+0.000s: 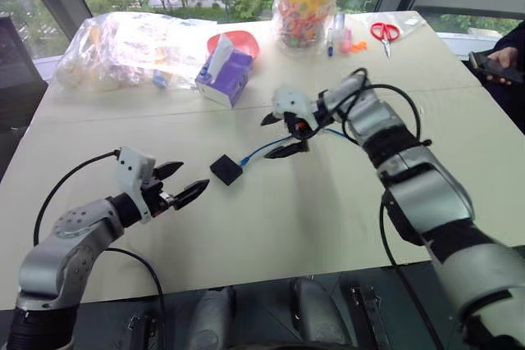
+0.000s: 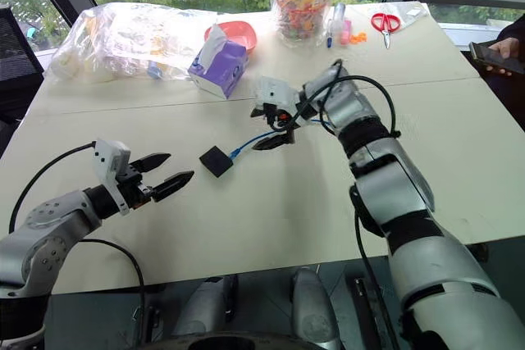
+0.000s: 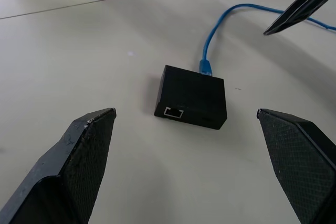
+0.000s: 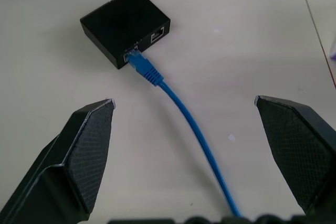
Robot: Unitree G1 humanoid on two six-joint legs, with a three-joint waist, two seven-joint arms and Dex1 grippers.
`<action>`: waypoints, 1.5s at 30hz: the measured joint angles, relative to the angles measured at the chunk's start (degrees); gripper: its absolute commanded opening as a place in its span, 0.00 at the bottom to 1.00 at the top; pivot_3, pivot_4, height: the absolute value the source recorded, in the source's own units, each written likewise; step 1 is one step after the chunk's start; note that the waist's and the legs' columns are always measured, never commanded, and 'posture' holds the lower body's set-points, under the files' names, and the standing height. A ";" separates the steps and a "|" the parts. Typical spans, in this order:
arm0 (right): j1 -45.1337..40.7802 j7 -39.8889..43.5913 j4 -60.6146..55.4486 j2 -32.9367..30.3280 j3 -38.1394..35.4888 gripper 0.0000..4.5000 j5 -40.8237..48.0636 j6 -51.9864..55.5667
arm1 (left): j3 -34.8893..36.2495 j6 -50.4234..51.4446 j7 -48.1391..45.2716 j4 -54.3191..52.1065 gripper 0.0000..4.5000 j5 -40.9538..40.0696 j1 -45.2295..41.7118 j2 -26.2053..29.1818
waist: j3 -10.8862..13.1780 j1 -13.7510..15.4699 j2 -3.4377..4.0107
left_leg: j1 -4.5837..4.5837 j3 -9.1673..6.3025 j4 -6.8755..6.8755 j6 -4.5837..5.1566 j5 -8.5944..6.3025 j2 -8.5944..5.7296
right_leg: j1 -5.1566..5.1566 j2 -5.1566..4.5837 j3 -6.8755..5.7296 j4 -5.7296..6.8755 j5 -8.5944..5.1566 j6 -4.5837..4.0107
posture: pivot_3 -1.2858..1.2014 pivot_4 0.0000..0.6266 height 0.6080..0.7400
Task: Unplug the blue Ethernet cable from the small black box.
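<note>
The small black box (image 1: 225, 170) lies flat near the middle of the white table (image 1: 271, 227). The blue Ethernet cable (image 1: 264, 149) is plugged into its right side and runs off to the right under my right arm. In the right wrist view its blue plug (image 4: 140, 65) sits in a port of the small black box (image 4: 126, 24), beside a second, empty port. My left gripper (image 1: 180, 182) is open, just left of the box and pointing at it. My right gripper (image 1: 279, 134) hangs open over the cable, right of the box, touching nothing.
A purple-and-white tissue box (image 1: 224, 73), a clear plastic bag (image 1: 131, 47), a red bowl (image 1: 238, 40) and a jar of colourful items (image 1: 308, 2) stand at the back. Red scissors (image 1: 384, 33) lie far right. A person's hand with a phone (image 1: 500, 61) shows at the right edge.
</note>
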 measured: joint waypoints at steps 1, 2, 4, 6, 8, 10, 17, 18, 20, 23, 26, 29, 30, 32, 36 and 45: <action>-0.81 -0.45 2.39 0.90 0.79 0.99 -1.80 -1.99 | 0.08 -0.07 0.17 -0.09 1.00 0.10 0.42 -0.04 | 0.00 0.00 0.00 | -0.01 0.00 -0.05 -0.01 0.00 0.00 | -0.06 0.00 0.00 0.07 0.00 0.01 | 0.52 0.24 1.00; -1.53 -0.85 4.24 1.74 1.37 0.99 -3.45 -3.58 | 0.23 -0.20 0.52 -0.24 1.00 0.30 0.94 -0.10 | 0.00 -0.02 0.00 | -0.01 0.01 -0.08 -0.01 0.00 0.00 | -0.14 0.00 0.03 0.17 0.00 0.01 | 0.52 0.24 1.00; -2.87 -1.96 7.03 3.29 2.79 0.99 -6.61 -6.64 | 0.64 -0.88 1.25 -0.96 1.00 0.86 2.35 -0.38 | 0.01 -0.05 -0.01 | -0.02 0.03 -0.10 -0.02 0.01 0.00 | -0.33 0.00 0.10 0.48 -0.04 0.06 | 0.52 0.24 1.00; -4.14 -3.66 8.66 4.34 4.11 0.99 -9.69 -9.29 | 1.29 -1.33 1.88 -2.17 1.00 1.16 3.73 -0.88 | 0.01 -0.13 -0.01 | -0.02 0.03 -0.13 -0.04 0.02 0.02 | -0.44 0.05 0.13 0.62 -0.05 0.06 | 0.52 0.24 1.00; -5.46 -5.13 9.95 5.58 4.86 0.99 -12.17 -11.01 | 1.82 -2.04 2.52 -3.09 1.00 1.22 5.07 -1.41 | 0.02 -0.27 0.00 | 0.03 0.02 -0.14 -0.07 0.04 0.04 | -0.46 0.11 0.17 0.67 -0.06 0.04 | 0.52 0.24 1.00; -6.43 -5.76 10.57 7.21 4.93 0.99 -13.40 -11.97 | 1.96 -2.37 3.15 -3.54 1.00 1.40 5.93 -1.87 | 0.02 -0.47 0.00 | 0.03 0.01 -0.12 -0.11 0.07 0.05 | -0.45 0.14 0.21 0.67 -0.05 0.04 | 0.52 0.24 1.00; -8.27 -6.41 11.87 10.76 5.44 0.99 -17.24 -13.86 | 2.07 -4.50 4.95 -4.53 1.00 3.57 7.63 -2.51 | 0.01 -0.86 -0.01 | 0.03 0.01 -0.10 -0.24 0.16 0.05 | -0.43 0.15 0.25 0.68 -0.05 0.04 | 0.52 0.24 1.00; -8.28 -6.41 11.95 11.03 5.43 0.99 -17.66 -13.95 | 2.16 -4.69 5.06 -4.63 1.00 3.60 7.97 -2.55 | 0.01 -0.93 -0.01 | 0.03 0.01 -0.10 -0.24 0.16 0.05 | -0.43 0.15 0.26 0.68 -0.05 0.04 | 0.52 0.24 1.00; -8.31 -6.48 12.10 11.74 5.43 0.99 -18.50 -14.10 | 2.49 -4.90 5.48 -4.64 1.00 3.66 8.71 -3.03 | 0.01 -1.23 -0.01 | 0.04 0.00 -0.12 -0.24 0.16 0.05 | -0.44 0.16 0.26 0.69 -0.05 0.04 | 0.52 0.24 1.00; -8.63 -7.64 12.66 13.03 5.58 0.99 -19.92 -13.95 | 2.52 -5.38 5.97 -4.65 1.00 3.70 9.02 -3.41 | 0.01 -1.42 -0.01 | 0.06 0.00 -0.11 -0.24 0.16 0.05 | -0.44 0.17 0.27 0.72 -0.05 0.04 | 0.52 0.24 1.00; -9.67 -9.26 13.17 14.05 5.93 0.99 -21.61 -13.29 | 2.60 -6.00 6.15 -4.68 1.00 3.73 9.40 -3.76 | 0.01 -1.39 -0.01 | 0.07 0.00 -0.11 -0.24 0.16 0.05 | -0.44 0.17 0.27 0.74 -0.05 0.04 | 0.52 0.24 1.00; -10.02 -10.39 13.22 15.36 5.93 0.94 -22.76 -12.43 | 2.61 -6.23 6.30 -4.68 1.00 3.84 9.50 -3.81 | 0.01 -1.37 -0.01 | 0.07 -0.01 -0.10 -0.24 0.16 0.05 | -0.44 0.17 0.27 0.74 -0.05 0.04 | 0.52 0.24 1.00; -10.03 -10.64 13.29 15.87 5.94 0.88 -23.07 -12.19 | 2.63 -6.33 6.38 -4.68 1.00 3.92 9.57 -3.87 | 0.01 -1.38 -0.01 | 0.07 -0.01 -0.11 -0.24 0.16 0.05 | -0.44 0.18 0.28 0.74 -0.05 0.04 | 0.52 0.24 1.00; -10.08 -11.10 13.36 16.77 6.30 0.72 -24.04 -11.84 | 2.68 -6.83 6.61 -4.70 1.00 4.10 9.92 -4.07 | 0.01 -1.40 -0.01 | 0.07 -0.01 -0.11 -0.24 0.16 0.05 | -0.44 0.18 0.28 0.75 -0.05 0.04 | 0.52 0.24 1.00; -10.09 -11.96 13.69 17.40 7.33 0.27 -26.15 -11.75 | 3.21 -7.00 7.24 -5.00 1.00 4.34 10.64 -4.28 | 0.01 -1.38 -0.02 | 0.09 -0.01 -0.06 -0.24 0.16 0.05 | -0.44 0.18 0.28 0.81 -0.05 0.04 | 0.52 0.24 1.00; -10.09 -13.21 14.03 18.21 7.95 0.01 -28.25 -11.47 | 3.76 -7.21 8.34 -6.71 1.00 4.84 11.64 -5.08 | -0.01 -1.39 -0.04 | 0.19 -0.02 -0.01 -0.25 0.18 0.06 | -0.43 0.22 0.34 0.99 -0.04 0.02 | 0.52 0.24 1.00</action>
